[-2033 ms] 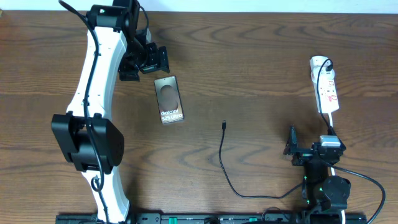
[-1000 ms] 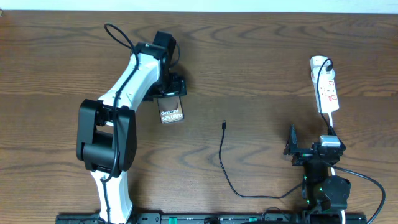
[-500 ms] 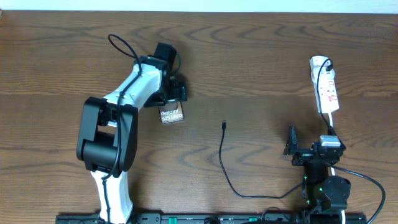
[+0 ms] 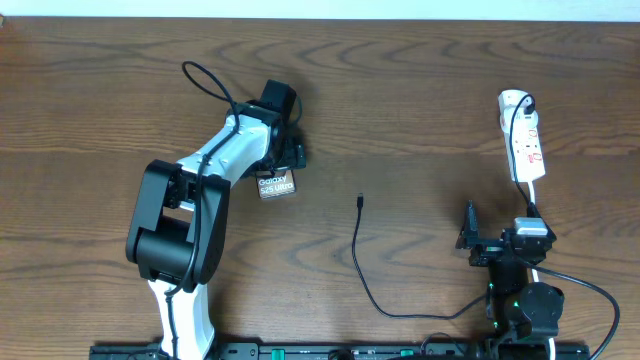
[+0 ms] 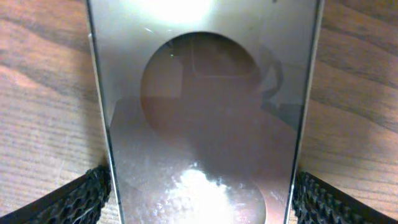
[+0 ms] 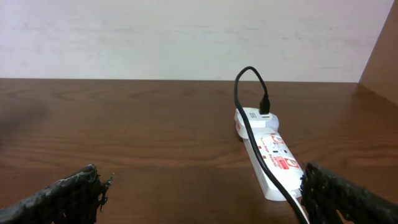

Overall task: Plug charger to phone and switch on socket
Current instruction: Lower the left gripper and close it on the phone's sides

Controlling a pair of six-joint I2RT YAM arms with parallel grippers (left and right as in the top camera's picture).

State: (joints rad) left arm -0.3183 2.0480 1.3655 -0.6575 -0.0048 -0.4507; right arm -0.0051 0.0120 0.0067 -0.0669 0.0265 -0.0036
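The phone (image 4: pixel 277 186) lies flat on the table, and only its lower part with the white text shows in the overhead view. My left gripper (image 4: pixel 283 157) is open low over its upper half. In the left wrist view the phone (image 5: pixel 205 112) fills the frame, with my left gripper's (image 5: pixel 202 199) fingers close beside its two long edges. The charger's connector tip (image 4: pixel 360 202) lies free mid-table; its cable loops down and right. Its black plug (image 6: pixel 264 113) sits in the socket (image 6: pixel 272 157), which also shows at the overhead view's far right (image 4: pixel 525 140). My right gripper (image 4: pixel 469 238) is open and empty (image 6: pixel 199 190).
The wooden table (image 4: pixel 420 90) carries nothing else. The socket's white cord (image 4: pixel 533 200) runs down past my right arm's base. The left arm (image 4: pixel 190 220) stretches across the left part of the table.
My left arm swung right and down from beside the phone to over its upper half, then edged slightly further right. The phone, the charger and my right arm have not moved.
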